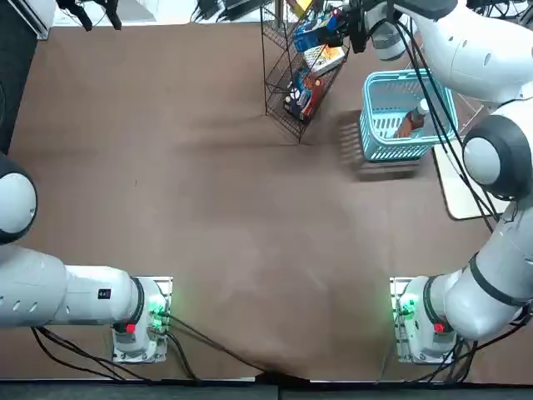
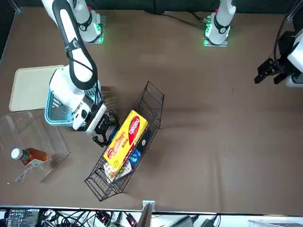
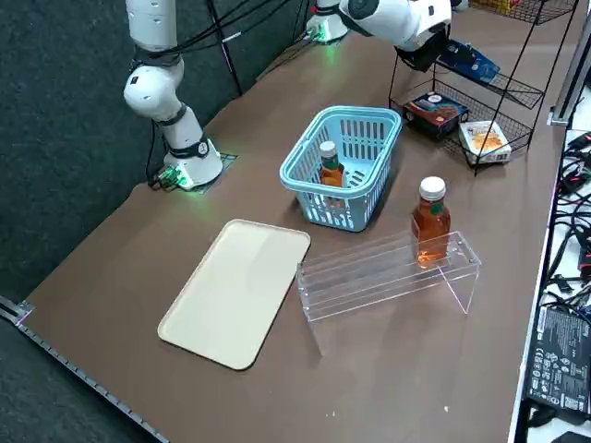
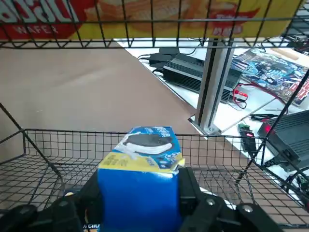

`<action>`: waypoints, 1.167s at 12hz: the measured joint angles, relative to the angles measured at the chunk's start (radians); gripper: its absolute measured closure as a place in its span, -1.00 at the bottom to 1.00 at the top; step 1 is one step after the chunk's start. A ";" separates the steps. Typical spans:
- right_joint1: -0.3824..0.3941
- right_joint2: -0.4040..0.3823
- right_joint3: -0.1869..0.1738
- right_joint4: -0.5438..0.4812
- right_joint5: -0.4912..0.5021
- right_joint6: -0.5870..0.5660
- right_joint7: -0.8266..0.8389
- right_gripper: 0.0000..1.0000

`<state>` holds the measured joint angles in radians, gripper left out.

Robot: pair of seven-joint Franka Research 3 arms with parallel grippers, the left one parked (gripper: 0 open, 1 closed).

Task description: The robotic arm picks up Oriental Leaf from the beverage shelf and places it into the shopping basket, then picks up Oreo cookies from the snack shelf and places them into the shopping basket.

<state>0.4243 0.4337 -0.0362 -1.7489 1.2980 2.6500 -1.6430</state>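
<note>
Right gripper (image 4: 140,205): we see its fingers closed on the bright blue rectangular Oreo pack (image 4: 140,188).
Light blue plastic basket (image 3: 342,166): holds one tea bottle (image 3: 331,166).

Btls: 2 (image 3: 331,173) | bskt: 1 (image 3: 343,138) | clr rack: 1 (image 3: 369,277) | wire rack: 1 (image 2: 102,182)

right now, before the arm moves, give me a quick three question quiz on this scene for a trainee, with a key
1. True or false: the shopping basket holds a bottle.
2. Multiple choice: what does the right gripper have between its fingers? a) the yellow wafer pack b) the Oreo cookies c) a white-capped bottle
3. Fill in the blank: another bottle, of orange-brown tea, is at the clear plastic rack; its cap is ____.

Key: 1 true; 2 b; 3 white
</note>
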 joint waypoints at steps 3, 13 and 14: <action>0.000 0.000 0.000 0.001 0.000 0.000 0.000 -0.40; -0.001 -0.023 -0.002 0.008 -0.002 0.000 0.000 -0.30; -0.001 -0.031 -0.003 0.007 -0.002 0.000 0.000 -0.30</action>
<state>0.4234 0.4030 -0.0393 -1.7415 1.2964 2.6504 -1.6430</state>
